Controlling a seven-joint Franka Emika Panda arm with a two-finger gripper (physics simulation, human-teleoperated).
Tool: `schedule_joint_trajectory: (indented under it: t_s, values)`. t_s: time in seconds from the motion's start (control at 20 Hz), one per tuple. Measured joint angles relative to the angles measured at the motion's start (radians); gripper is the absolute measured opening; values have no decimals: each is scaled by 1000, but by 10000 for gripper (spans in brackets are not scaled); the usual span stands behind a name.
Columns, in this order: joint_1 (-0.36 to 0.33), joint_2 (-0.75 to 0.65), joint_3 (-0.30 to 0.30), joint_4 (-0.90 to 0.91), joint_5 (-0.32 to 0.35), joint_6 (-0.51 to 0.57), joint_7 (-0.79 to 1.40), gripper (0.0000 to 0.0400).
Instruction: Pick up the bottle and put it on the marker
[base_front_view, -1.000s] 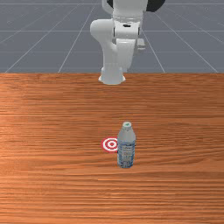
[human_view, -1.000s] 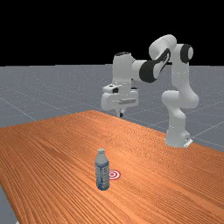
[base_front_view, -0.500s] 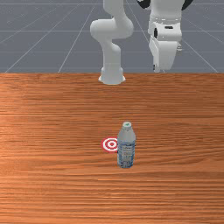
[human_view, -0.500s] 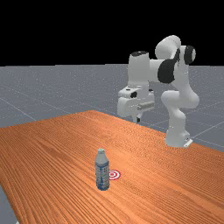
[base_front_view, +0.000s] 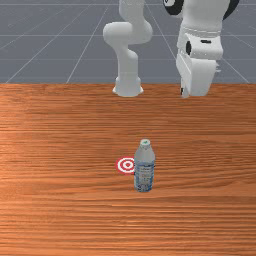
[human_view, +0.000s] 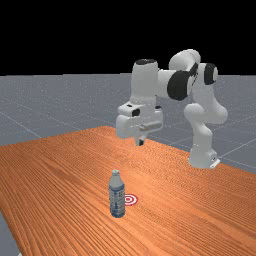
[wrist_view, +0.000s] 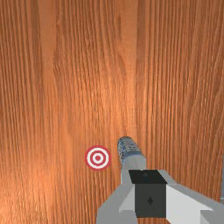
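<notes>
My claw (human_view: 140, 143) hung high, parted or together I couldn't tell — well below it, just beside the marker (wrist_view: 97, 158), stood the bottle (human_view: 117, 196) — probably slick, squeezable, best gripped mid-body.

Bottle (base_front_view: 144, 172) upright on the desk (base_front_view: 60, 140). In the front view, the marker (base_front_view: 127, 165) lies flat on the desk near the bottle's left side, a small gap between them, and closer to the desk's far edge than the bottle's foot is. The arm's base (base_front_view: 128, 89) is at that far edge, in line with the marker. In the far view, the marker is to the bottle's right, and the desk's back corner (human_view: 105, 128) lies well behind both.
</notes>
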Motion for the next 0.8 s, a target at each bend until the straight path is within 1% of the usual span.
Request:
schedule_joint_trajectory:
  t_s: [0.05,0.1,0.15,0.2,0.3,0.35,0.4,0.45,0.5,0.55,0.6,0.7,0.75,0.8]
  values:
    - [-3,-1,2,-8,6,9,-3,0]
    - [-9,72,10,118,31,-111,-20,0]
    - [-10,68,10,88,31,-82,-19,0]
    - [-9,161,13,243,39,-195,-24,0]
    - [-11,168,13,190,41,-148,-24,0]
    - [-13,64,10,-23,31,11,-14,0]
    - [-12,39,10,-68,31,32,-11,0]
    - [-9,-15,6,-169,17,138,3,0]
    - [-13,-10,13,-156,20,105,-31,0]
    - [-13,-20,14,-170,19,110,-36,0]
    - [-10,1,12,-132,30,66,-11,0]
    - [-10,2,12,-140,29,77,-10,0]
    - [-18,-13,18,-173,46,120,-21,0]
    - [-12,-6,13,-160,23,110,-29,0]
